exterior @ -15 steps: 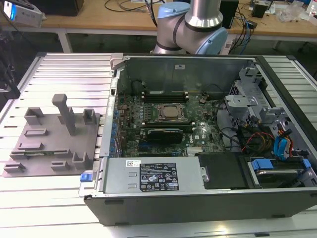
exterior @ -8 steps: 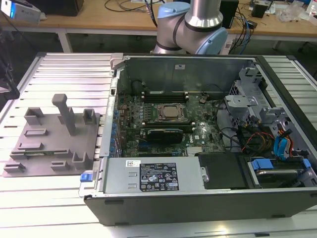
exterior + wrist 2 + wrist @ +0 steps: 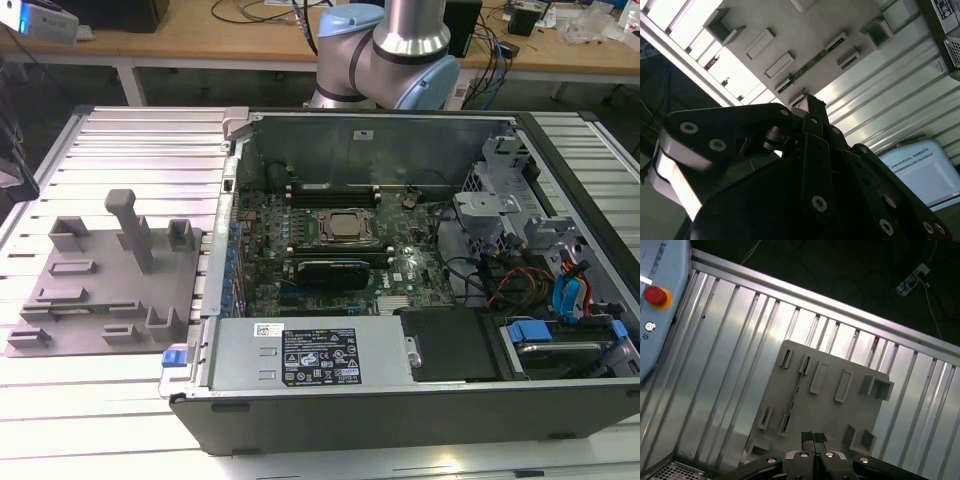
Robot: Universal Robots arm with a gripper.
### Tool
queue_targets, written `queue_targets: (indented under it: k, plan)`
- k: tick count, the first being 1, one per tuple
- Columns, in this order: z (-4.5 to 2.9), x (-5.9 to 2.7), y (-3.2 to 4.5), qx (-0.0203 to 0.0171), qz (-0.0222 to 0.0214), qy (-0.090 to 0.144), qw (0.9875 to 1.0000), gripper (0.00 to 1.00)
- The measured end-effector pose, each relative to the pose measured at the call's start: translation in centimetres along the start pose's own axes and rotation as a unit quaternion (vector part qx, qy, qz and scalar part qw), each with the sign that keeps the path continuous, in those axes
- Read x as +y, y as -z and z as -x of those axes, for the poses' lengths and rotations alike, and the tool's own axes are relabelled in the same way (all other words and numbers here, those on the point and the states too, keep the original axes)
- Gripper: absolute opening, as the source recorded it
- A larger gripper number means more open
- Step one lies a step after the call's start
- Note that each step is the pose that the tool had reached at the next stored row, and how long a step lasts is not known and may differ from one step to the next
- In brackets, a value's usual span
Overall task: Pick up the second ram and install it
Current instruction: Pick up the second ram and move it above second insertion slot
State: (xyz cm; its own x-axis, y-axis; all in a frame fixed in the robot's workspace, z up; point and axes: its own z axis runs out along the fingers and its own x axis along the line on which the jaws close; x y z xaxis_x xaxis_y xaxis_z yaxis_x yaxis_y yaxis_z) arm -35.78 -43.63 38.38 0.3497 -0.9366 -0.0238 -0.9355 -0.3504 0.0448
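A grey tray (image 3: 100,288) is lying at nine o'clock on the ribbed tabletop (image 3: 130,150) beside the open computer case (image 3: 400,410), while the robot arm (image 3: 410,40) is standing at twelve o'clock.

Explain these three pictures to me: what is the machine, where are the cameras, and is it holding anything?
The machine is a robot arm standing behind an open computer case. The exterior view comes from a camera off the arm; both wrist views come from cameras riding on the arm, looking past its gripper. Beside the case, on the ribbed metal table, lies a grey tray of little blocks. The thin dark strip in it is the second ram, a memory stick. The fingers are closed together and hold nothing; the gripper hangs above the tray.
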Motion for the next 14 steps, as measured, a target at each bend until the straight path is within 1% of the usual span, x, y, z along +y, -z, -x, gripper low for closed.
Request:
queue_targets:
  k: [2, 3, 4, 5, 6, 8, 10, 11, 12, 13, 14]
  plan:
    - [0.00, 0.00, 0.01, 0.0002, 0.0002, 0.005, 1.0000, 0.08]
    - [0.01, 0.00, -0.01, 0.0000, 0.0001, -0.002, 1.0000, 0.08]
    - [0.01, 0.00, -0.02, -0.0004, -0.0001, -0.012, 0.9999, 0.08]
    - [0.01, 0.00, -0.08, -0.0012, -0.0006, -0.028, 0.9996, 0.08]
    - [0.01, -0.01, -0.12, -0.0020, -0.0010, -0.045, 0.9990, 0.08]
    - [0.00, -0.01, -0.16, -0.0028, -0.0015, -0.064, 0.9979, 0.08]
    - [0.00, -0.01, -0.22, -0.0040, -0.0021, -0.090, 0.9959, 0.08]
    - [0.00, -0.01, -0.26, -0.0047, -0.0025, -0.107, 0.9943, 0.08]
    - [0.00, -0.01, -0.30, -0.0056, -0.0030, -0.124, 0.9923, 0.08]
    - [0.00, -0.02, -0.33, -0.0062, -0.0033, -0.137, 0.9905, 0.08]
    - [0.00, -0.02, -0.36, -0.0070, -0.0037, -0.157, 0.9876, 0.08]
